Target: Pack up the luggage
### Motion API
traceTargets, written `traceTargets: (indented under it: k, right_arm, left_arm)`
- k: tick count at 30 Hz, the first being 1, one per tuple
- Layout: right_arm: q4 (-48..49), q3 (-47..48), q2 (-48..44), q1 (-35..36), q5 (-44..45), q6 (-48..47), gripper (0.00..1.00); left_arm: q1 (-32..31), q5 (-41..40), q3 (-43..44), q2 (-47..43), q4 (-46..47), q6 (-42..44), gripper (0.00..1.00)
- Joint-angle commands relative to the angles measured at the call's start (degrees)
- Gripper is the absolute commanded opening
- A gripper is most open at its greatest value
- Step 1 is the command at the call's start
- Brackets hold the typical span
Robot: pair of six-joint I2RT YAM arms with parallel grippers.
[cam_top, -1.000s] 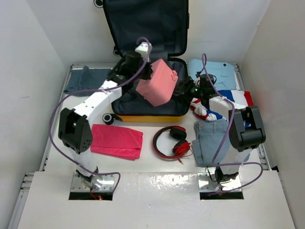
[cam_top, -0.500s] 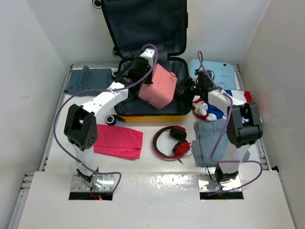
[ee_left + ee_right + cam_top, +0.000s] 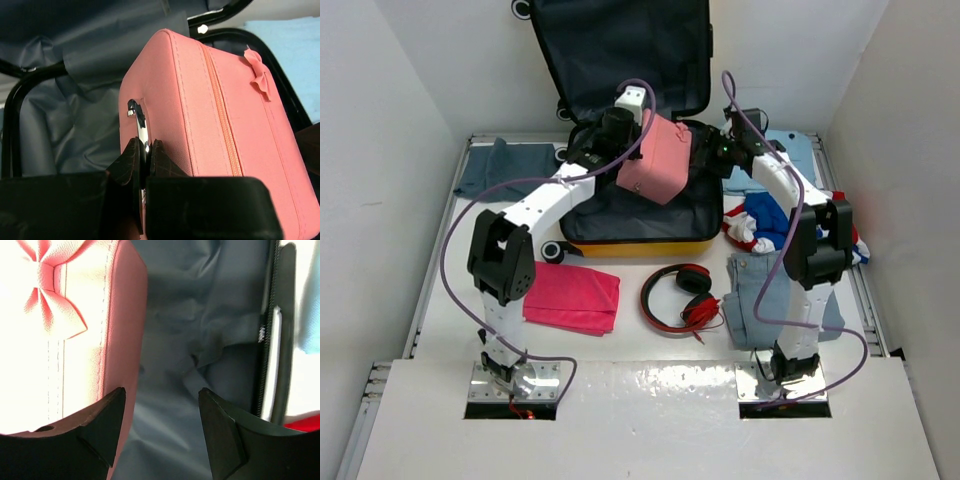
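Note:
The yellow luggage [image 3: 640, 247] lies open at the back of the table, its dark grey lining [image 3: 75, 120] exposed and its lid propped upright. My left gripper [image 3: 625, 130] is shut on the handle of a pink boxy case [image 3: 660, 165], which hangs tilted over the luggage's far half. In the left wrist view the gripper [image 3: 144, 145] pinches that thin handle against the case's side [image 3: 220, 110]. My right gripper [image 3: 705, 152] is open just right of the case. In its wrist view this gripper [image 3: 161, 392] has the case's bow side [image 3: 75, 315] by its left finger and lining [image 3: 200, 315] between the fingers.
Red headphones [image 3: 682, 295] and a pink towel [image 3: 570, 295] lie in front of the luggage. Folded jeans [image 3: 760, 290], a red, white and blue garment [image 3: 765, 225] and a light blue shirt [image 3: 790, 145] are on the right. A dark cloth [image 3: 500, 168] lies far left.
My left arm has carried the pink case farther back over the luggage. My right arm has swung from beside the luggage's right edge to its far right corner, next to the case.

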Motion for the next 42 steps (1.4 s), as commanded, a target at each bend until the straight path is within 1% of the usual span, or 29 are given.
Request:
traceTargets:
  k: [1, 3, 6, 7, 9, 12, 17, 20, 27, 29, 33, 36, 38, 39, 40, 42]
  right_arm:
    - [9.44, 10.52, -2.51, 6.37, -13.15, 0.74, 0.65]
    - [8.02, 12.27, -2.15, 6.46, -12.35, -1.62, 0.65]
    - [2.68, 15.79, -0.57, 6.98, -8.93, -3.65, 0.65]
    - [0.57, 18.76, 0.82, 7.25, -7.96, -5.49, 0.65]
    - [-2.33, 21.15, 1.89, 7.6, -5.94, -6.99, 0.65]
    - [-4.81, 24.58, 3.56, 8.39, -3.03, -9.45, 0.65]
    - [-5.87, 25.38, 5.23, 9.09, 0.22, -12.88, 0.65]
    - [-5.87, 24.94, 6.37, 8.92, 0.75, -14.12, 0.66]
    - [-5.61, 22.83, 6.82, 8.04, 0.75, -15.08, 0.66]
    - [-4.91, 21.87, 6.38, 7.69, 0.84, -15.17, 0.67]
    - [-4.55, 21.69, 5.68, 6.81, 0.75, -14.91, 0.68]
    - [-4.38, 21.16, 5.5, 6.2, 1.1, -14.82, 0.69]
    - [-3.5, 19.68, 4.53, 5.49, 2.16, -14.3, 0.7]
    - [-1.76, 18.62, 3.4, 4.88, 2.16, -13.42, 0.71]
    - [0.44, 15.13, 2.34, 4.35, 2.59, -13.07, 0.71]
    - [3.35, 13.26, 0.75, 3.39, 2.25, -12.62, 0.72]
  left_arm:
    - [-6.88, 20.84, 1.61, 5.32, -0.95, -2.41, 0.0]
    - [-6.88, 21.47, 2.4, 6.46, 0.19, -3.02, 0.0]
    - [-6.88, 22.61, 4.07, 9.27, 0.72, -4.16, 0.0]
    - [-6.88, 23.39, 4.08, 10.5, 0.72, -5.12, 0.0]
    - [-6.35, 24.8, 4.08, 11.56, 2.82, -6.88, 0.0]
    - [-5.82, 25.6, 4.69, 13.15, 5.02, -8.2, 0.0]
    - [-5.29, 26.13, 7.41, 17.01, 6.26, -8.91, 0.0]
    - [-5.29, 24.46, 7.94, 18.59, 7.66, -8.91, 0.0]
    - [-1.79, 20.15, 9.17, 19.82, 10.21, -8.91, 0.0]
    - [-1.17, 17.18, 9.17, 19.83, 10.22, -8.91, 0.0]
    - [1.73, 14.79, 9.17, 19.83, 8.82, -9.61, 0.0]
    - [2.62, 13.04, 6.2, 19.3, 7.41, -11.89, 0.0]
    - [3.14, 11.54, 4.0, 17.12, 7.4, -12.6, 0.0]
    - [3.14, 11.54, 1.9, 16.58, 7.4, -12.6, 0.0]
    - [3.14, 11.54, 0.83, 15.36, 8.45, -12.6, 0.0]
    - [3.14, 9.61, -1.97, 13.95, 9.15, -13.13, 0.0]
